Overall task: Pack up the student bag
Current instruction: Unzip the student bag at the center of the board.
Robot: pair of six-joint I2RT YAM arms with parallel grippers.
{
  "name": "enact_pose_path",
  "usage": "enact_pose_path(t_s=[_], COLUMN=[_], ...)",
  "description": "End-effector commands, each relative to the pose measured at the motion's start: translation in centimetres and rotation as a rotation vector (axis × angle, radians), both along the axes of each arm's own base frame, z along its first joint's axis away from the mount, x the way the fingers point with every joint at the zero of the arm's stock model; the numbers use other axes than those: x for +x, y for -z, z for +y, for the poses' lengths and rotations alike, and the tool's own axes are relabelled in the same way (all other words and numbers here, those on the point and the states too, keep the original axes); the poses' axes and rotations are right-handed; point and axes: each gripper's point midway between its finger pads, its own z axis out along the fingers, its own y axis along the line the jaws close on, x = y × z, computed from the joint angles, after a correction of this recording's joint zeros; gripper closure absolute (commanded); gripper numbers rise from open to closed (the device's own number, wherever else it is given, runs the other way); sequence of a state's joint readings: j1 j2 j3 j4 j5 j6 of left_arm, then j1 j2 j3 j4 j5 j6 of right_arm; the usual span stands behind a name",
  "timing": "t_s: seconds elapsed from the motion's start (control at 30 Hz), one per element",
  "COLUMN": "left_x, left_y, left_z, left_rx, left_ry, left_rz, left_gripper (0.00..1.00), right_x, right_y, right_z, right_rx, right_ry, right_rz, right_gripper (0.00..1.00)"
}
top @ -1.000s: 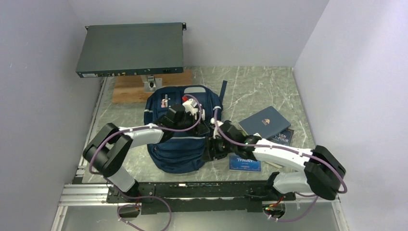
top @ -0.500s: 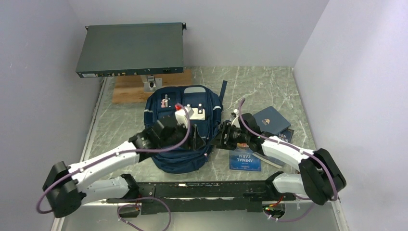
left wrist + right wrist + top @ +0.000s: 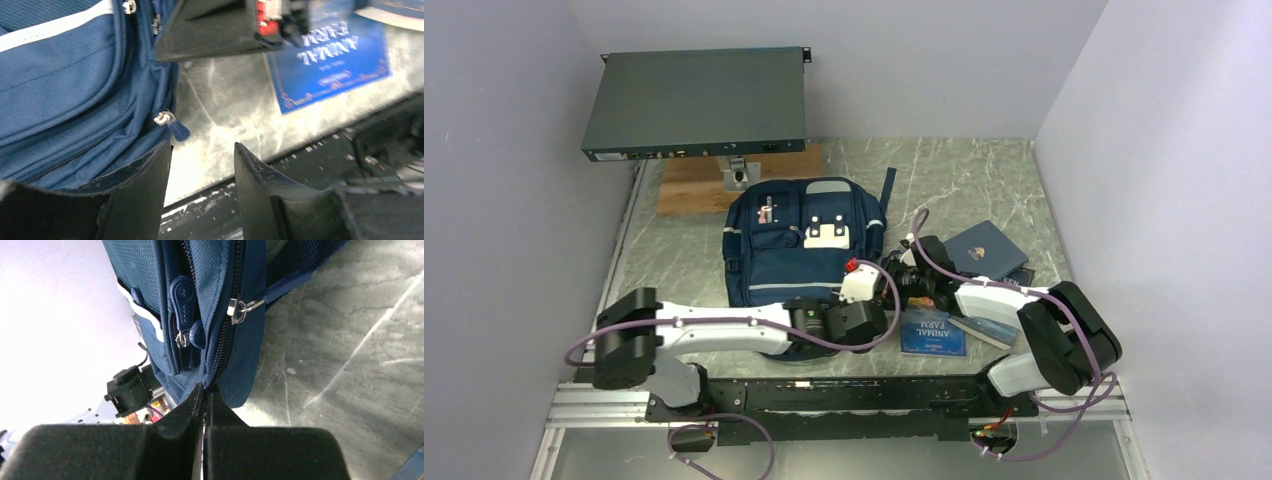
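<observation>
Two grippers crowd the near right side of the student bag [image 3: 799,250], which lies flat, front up, on the table [image 3: 984,180]. The right gripper [image 3: 204,395] pinches its zip seam, jaws pressed together, probably to steady it, while the left gripper [image 3: 202,155], jaws spread, aims at a zip pull [image 3: 172,125] just ahead.

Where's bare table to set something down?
Back right: marble table between student bag, books and back wall. Left: strip beside the bag, in front of the wooden board. Crowded: near right, left gripper, right gripper, books.

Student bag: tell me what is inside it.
No contents show: on the student bag the visible zips look closed, fabric covering everything. The right pincer grips its zip seam.
</observation>
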State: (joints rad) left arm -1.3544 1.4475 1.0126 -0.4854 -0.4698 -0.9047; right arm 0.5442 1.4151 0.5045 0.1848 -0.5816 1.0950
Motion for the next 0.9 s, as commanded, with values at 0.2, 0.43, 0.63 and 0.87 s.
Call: enact_pose_path(t_s=[0.2,0.43,0.63,0.87], left_x=[2.7,3.0,3.1,2.5], left_y=[1.5,2.5,3.3,2.6], left_z=[1.2,2.6,3.5,1.6], left_rx=[0.231,0.365,0.437,0.329], left_ry=[-0.228,-0.300,-0.339,-0.281], left_rz=[-0.059,-0.066,-0.066,-0.014], left_gripper=[0.56,0.68,0.67,0.47], right_x=[1.3,1.2,0.9,0.7], right_y=[-4.3,-4.3,-4.4,-4.9], right_z=[0.6,0.6,1.2,1.4], right_rx=[0.070,0.041,0.052,0.055], right_ry=[0.096,0.114,0.122,0.149], right_rz=[-0.008,-0.001,0.021,0.031], right_gripper=[1.00,1.00,1.00,1.00])
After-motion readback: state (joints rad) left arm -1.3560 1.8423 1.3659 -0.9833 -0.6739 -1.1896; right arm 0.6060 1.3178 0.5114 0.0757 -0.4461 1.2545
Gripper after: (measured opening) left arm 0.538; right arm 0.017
